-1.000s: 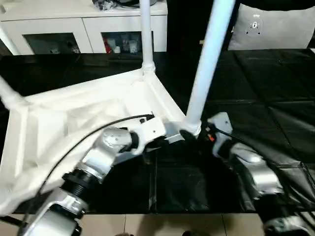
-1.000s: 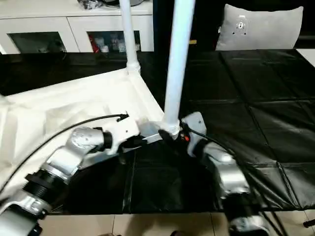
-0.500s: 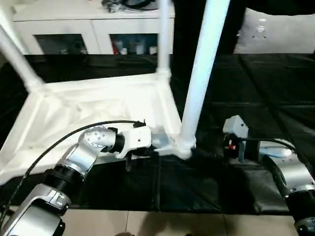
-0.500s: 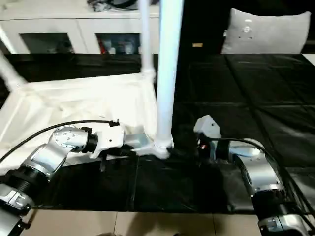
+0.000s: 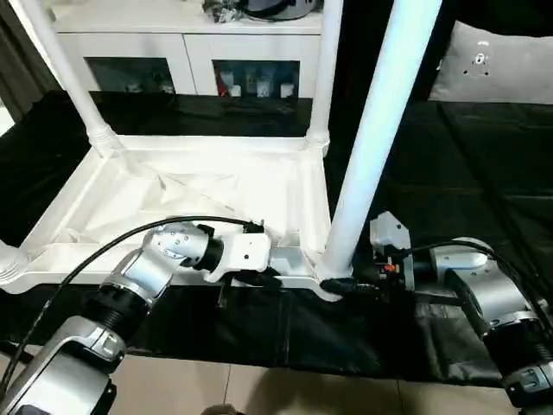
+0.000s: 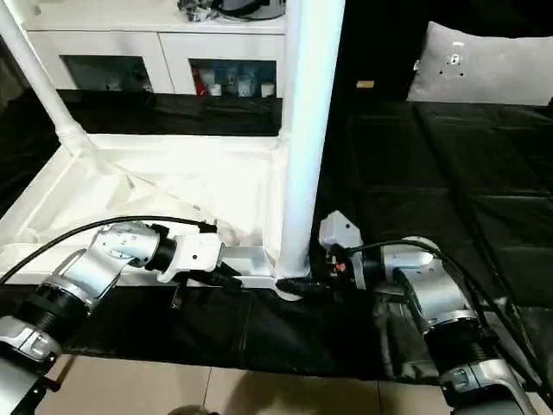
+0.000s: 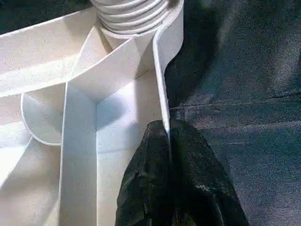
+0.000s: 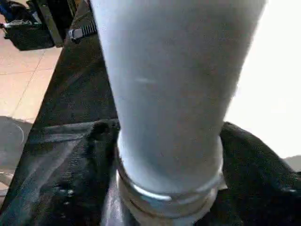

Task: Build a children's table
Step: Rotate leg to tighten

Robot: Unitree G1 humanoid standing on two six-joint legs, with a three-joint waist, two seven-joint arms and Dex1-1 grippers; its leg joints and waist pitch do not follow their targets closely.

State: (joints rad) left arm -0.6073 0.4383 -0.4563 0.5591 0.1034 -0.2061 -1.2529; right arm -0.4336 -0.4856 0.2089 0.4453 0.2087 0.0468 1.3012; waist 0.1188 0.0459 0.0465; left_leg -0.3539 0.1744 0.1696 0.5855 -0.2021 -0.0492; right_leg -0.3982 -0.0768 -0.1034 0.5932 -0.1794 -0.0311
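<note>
The white children's table [image 5: 173, 194] lies upside down on the black mat, ribbed underside up. Three legs stand in its corner sockets: the near right leg [image 5: 380, 130], the far right one [image 5: 324, 78] and the far left one [image 5: 65, 69]. My left gripper [image 5: 270, 278] is shut on the thin near rim [image 7: 162, 94] of the table, just beside the near right socket. My right gripper [image 5: 339, 284] comes in low from the right. Its black fingers [image 8: 91, 136] sit on both sides of the near right leg's ringed base [image 8: 169, 188], shut on it.
A white cabinet with glass doors [image 5: 186, 52] stands behind the table. A grey cushion [image 5: 501, 60] rests at the far right. The black mat [image 5: 458, 173] covers a raised work surface to the right, and beige tiles [image 5: 259, 389] begin at its near edge. A black cable [image 5: 104, 255] loops over my left forearm.
The camera has shifted. Half a second ago my right gripper was a short way right of the near right leg; now it is at that leg's base. My left gripper stays on the rim.
</note>
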